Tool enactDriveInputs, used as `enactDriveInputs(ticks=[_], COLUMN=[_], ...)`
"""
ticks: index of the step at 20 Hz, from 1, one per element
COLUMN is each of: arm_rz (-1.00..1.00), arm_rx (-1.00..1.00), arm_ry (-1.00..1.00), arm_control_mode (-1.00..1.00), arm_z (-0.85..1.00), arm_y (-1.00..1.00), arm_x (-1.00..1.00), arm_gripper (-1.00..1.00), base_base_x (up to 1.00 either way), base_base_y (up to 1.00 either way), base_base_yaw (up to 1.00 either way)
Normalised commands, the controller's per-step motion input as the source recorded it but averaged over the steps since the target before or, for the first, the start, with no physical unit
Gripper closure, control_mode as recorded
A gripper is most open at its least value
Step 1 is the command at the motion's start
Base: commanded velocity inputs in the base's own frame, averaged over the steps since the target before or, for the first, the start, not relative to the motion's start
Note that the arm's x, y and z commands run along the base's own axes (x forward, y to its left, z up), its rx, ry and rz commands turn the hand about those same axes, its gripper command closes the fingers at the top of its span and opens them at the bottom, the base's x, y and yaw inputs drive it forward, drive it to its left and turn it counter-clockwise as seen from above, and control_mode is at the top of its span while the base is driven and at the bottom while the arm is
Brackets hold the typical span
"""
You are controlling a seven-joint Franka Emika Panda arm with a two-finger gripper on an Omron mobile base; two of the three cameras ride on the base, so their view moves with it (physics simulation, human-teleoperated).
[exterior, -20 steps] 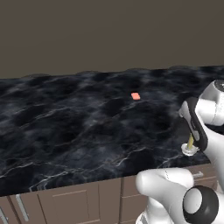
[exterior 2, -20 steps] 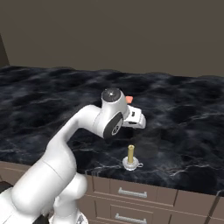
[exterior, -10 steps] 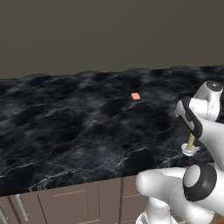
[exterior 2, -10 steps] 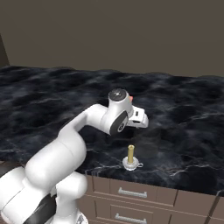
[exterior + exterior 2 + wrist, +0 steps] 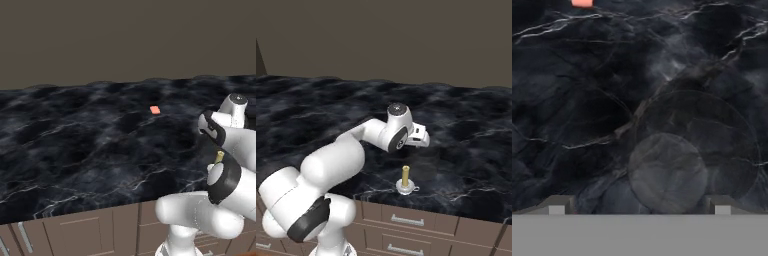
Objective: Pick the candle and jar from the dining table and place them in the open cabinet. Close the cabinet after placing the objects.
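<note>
Candle (image 5: 405, 180) stands upright on the worktop (image 5: 466, 135), near its front edge. Above and just behind the candle hangs the tool (image 5: 636, 207), jaws spread wide, holding nothing. Well beyond the candle lies a flat salmon-orange piece (image 5: 155, 110).

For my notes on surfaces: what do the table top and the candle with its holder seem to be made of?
The dining table top looks like polished black marble, going by its thin white veins. The candle is a matte yellowish stick, probably wax. Its holder looks pale and silvery, metal or glass; I cannot tell which.
</note>
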Motion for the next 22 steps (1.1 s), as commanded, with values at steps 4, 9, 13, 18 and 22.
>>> enactDriveInputs(ticks=[4,9,13,18,22], arm_rz=[0.0,0.0,0.0,0.0,0.0], arm_rx=[0.02,0.03,0.02,0.02,0.0], arm_ry=[0.04,0.05,0.04,0.04,0.03], arm_control_mode=[-1.0,-1.0,-1.0,-1.0,-1.0], arm_z=[-0.28,-0.27,-0.26,-0.25,-0.15], arm_y=[-0.2,-0.17,-0.17,-0.16,-0.18], arm_x=[0.31,0.38,0.36,0.36,0.37], arm_gripper=[-1.0,-1.0,-1.0,-1.0,-1.0], base_base_x=[0.0,0.0,0.0,0.0,0.0], base_base_y=[0.0,0.0,0.0,0.0,0.0], base_base_yaw=[0.0,0.0,0.0,0.0,0.0])
